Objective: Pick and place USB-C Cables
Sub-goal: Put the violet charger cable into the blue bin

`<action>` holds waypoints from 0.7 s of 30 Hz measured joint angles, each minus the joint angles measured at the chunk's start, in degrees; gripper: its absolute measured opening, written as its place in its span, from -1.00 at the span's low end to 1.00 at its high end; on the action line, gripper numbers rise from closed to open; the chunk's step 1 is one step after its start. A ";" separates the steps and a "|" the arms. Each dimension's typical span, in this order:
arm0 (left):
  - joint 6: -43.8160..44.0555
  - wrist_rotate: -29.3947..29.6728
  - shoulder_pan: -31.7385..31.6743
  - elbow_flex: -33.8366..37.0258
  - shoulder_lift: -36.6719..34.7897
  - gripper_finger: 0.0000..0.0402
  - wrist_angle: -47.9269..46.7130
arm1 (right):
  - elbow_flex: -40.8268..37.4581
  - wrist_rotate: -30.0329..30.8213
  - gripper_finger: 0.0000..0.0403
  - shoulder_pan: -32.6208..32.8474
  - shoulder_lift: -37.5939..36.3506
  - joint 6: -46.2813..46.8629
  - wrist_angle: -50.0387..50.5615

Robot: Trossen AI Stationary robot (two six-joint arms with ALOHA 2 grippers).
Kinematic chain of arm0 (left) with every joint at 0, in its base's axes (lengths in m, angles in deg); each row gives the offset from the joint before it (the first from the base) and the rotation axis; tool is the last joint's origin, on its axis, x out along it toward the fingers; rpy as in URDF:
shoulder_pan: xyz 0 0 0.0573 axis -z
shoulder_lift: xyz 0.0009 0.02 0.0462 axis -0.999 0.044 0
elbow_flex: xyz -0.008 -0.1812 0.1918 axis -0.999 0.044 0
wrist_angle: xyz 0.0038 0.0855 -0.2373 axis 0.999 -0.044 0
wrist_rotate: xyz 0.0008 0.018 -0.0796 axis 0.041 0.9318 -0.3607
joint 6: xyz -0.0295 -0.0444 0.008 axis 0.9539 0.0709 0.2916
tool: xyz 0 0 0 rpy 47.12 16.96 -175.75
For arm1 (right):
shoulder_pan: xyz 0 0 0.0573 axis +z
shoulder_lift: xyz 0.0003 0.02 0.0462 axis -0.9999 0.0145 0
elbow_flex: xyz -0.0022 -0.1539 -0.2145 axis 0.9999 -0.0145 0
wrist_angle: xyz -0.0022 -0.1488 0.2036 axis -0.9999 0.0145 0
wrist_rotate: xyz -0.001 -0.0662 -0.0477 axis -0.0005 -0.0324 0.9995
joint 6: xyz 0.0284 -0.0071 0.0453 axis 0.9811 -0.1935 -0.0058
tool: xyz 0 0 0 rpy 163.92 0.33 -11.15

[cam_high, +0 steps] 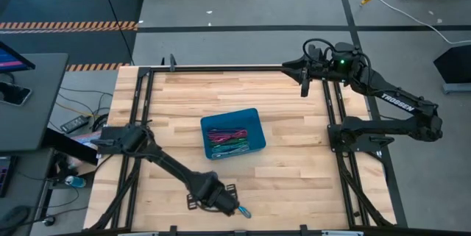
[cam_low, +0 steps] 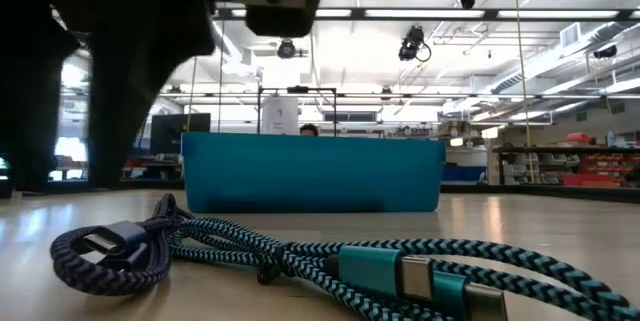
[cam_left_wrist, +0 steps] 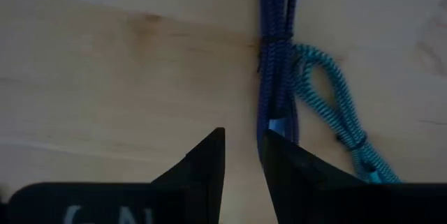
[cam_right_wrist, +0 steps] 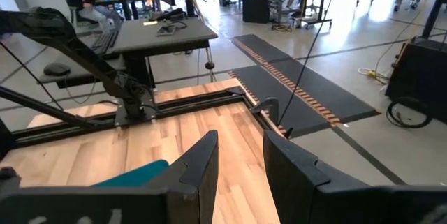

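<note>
L gripper sits low at the near table edge, fingers nearly together, pinching nothing. 2 USB-C cables beside it: navy, teal. Several more lie in 1 blue bin. R gripper waits at the far corner, slightly apart.

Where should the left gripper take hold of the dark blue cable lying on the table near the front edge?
Probably from straight above, at the tied middle of the dark blue cable, where its strands are bunched. The left gripper hangs just beside it, fingers narrowly apart, so it needs shifting over the bundle.
</note>
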 joint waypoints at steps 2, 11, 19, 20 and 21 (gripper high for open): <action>0.42 -0.01 0.05 0.00 0.00 -0.50 -0.01 | 0.00 -0.01 -0.41 -0.27 0.00 -0.22 0.00; -0.58 0.36 -2.63 0.00 0.00 -0.50 -0.01 | 0.00 -0.04 -0.41 -0.51 0.02 -0.31 0.00; -1.07 0.28 -2.49 0.02 0.00 -0.54 -3.20 | 0.00 -0.04 -0.41 -0.51 0.02 -0.31 0.00; -1.23 0.24 -2.49 0.02 0.00 -0.54 -3.19 | 0.00 -0.04 -0.41 -0.51 0.02 -0.31 0.00; -1.38 0.27 -2.49 0.02 0.00 -0.54 -3.16 | 0.00 -0.04 -0.41 -0.51 0.02 -0.31 0.00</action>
